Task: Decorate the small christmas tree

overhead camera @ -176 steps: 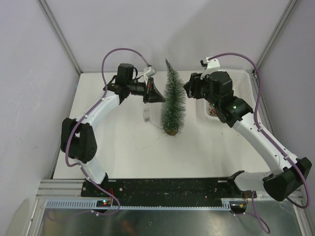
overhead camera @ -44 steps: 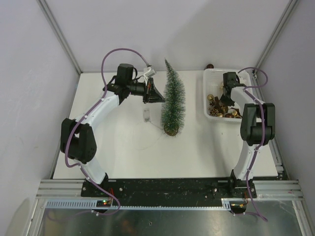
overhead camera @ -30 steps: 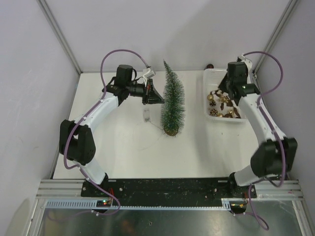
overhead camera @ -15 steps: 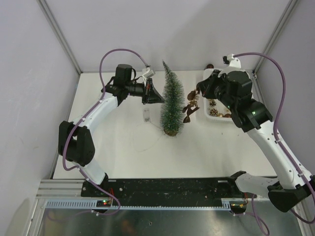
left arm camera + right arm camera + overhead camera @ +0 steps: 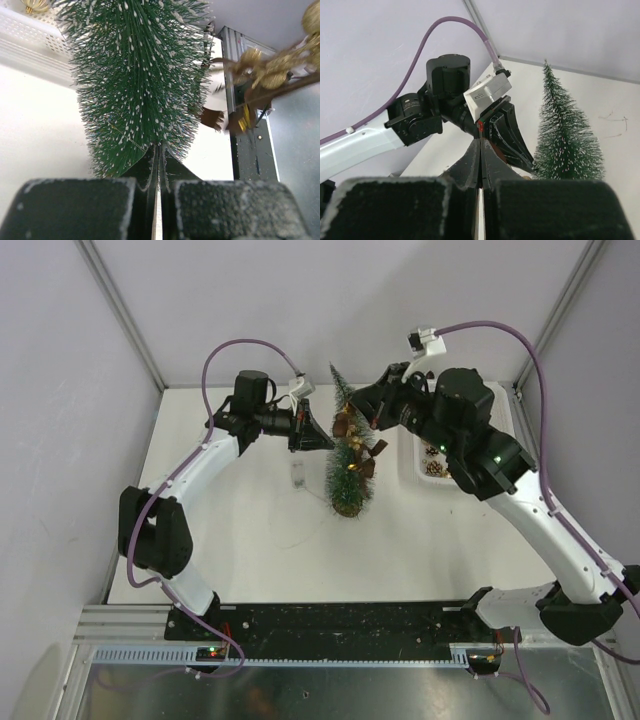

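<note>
The small christmas tree (image 5: 350,465) stands upright mid-table on its wooden disc; it also fills the left wrist view (image 5: 140,75) and rises at the right of the right wrist view (image 5: 567,145). My left gripper (image 5: 325,440) is shut, its tips (image 5: 159,146) pressed into the bristles on the tree's left side. My right gripper (image 5: 355,408) hovers over the upper tree, shut (image 5: 480,141) on a string of brown and gold ornaments (image 5: 362,465) that dangles against the tree's right side (image 5: 265,75).
A white mesh basket (image 5: 412,468) with pine cones and gold ornaments sits right of the tree, mostly under the right arm (image 5: 480,455). A small clear box (image 5: 297,472) with a thin wire lies on the table left of the tree.
My right arm lifted the ornament string out of the basket and swung it left, up to the tree's upper part. The left arm and the tree stayed put.
</note>
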{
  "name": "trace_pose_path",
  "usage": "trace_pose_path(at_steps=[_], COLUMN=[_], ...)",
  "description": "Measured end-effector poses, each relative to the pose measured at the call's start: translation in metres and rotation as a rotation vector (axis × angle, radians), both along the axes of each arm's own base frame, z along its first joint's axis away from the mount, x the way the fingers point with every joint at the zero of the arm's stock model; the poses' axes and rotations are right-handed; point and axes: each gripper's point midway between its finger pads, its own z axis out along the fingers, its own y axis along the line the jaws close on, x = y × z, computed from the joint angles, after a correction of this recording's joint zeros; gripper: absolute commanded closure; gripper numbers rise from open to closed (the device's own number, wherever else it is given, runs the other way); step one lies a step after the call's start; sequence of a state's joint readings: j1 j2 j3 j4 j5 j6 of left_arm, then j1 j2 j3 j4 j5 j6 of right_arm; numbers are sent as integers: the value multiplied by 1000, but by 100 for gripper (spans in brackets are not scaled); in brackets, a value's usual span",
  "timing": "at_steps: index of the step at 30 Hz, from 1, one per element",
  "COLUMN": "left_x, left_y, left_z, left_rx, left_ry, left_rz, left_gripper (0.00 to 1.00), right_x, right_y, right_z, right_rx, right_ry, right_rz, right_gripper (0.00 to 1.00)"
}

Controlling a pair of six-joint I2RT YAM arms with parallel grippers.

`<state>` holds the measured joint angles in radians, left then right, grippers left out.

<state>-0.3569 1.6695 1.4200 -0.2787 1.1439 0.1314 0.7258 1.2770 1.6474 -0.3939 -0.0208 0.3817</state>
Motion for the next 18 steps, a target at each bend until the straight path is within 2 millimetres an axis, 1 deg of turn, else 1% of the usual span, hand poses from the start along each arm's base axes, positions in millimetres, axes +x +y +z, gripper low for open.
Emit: trace_pose_path(at_steps=[1, 4, 7, 14, 18], left_x=[0, 0, 0, -1, -1], left_y=[0, 0, 0, 0, 0], left_z=[0, 0, 0, 0, 1], left_rx=[0, 0, 0, -1, -2], left_ry=[0, 0, 1, 1, 0], left_rz=[0, 0, 0, -2, -3], left_gripper=[100, 100, 100, 100, 100], right_x=[2, 13, 27, 56, 67], right_y=[3, 9, 12, 10, 3], right_z=[0, -10, -29, -75, -92], right_rx=[1, -23, -63, -166, -212], right_ry=[-4, 0, 14, 39, 39], right_rz=[1, -11, -45, -147, -208], right_gripper=[100, 100, 100, 100, 100])
